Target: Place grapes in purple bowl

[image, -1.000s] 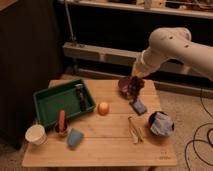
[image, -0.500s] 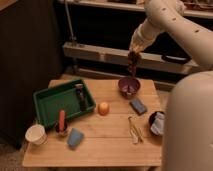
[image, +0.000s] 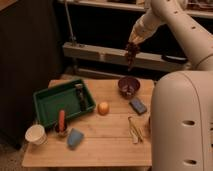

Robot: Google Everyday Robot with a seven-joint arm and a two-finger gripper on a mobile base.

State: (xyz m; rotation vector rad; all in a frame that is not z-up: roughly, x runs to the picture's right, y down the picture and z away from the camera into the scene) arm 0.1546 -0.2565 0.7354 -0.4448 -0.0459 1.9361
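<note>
Camera view: the gripper [image: 133, 46] is seen raised high above the far side of the wooden table [image: 107, 142], closed on the grapes [image: 131, 53], which hang from it as a dark bunch. Well below the gripper and slightly to its left, the purple bowl [image: 128, 86] is found on the table. Farther below and left, an orange fruit [image: 103, 108] is set beside a green tray [image: 49, 97]. A white cup [image: 35, 134] stands at the near left corner.

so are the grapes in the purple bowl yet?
Not yet. The grapes hang from the gripper, in the air above the purple bowl on the table.
</note>
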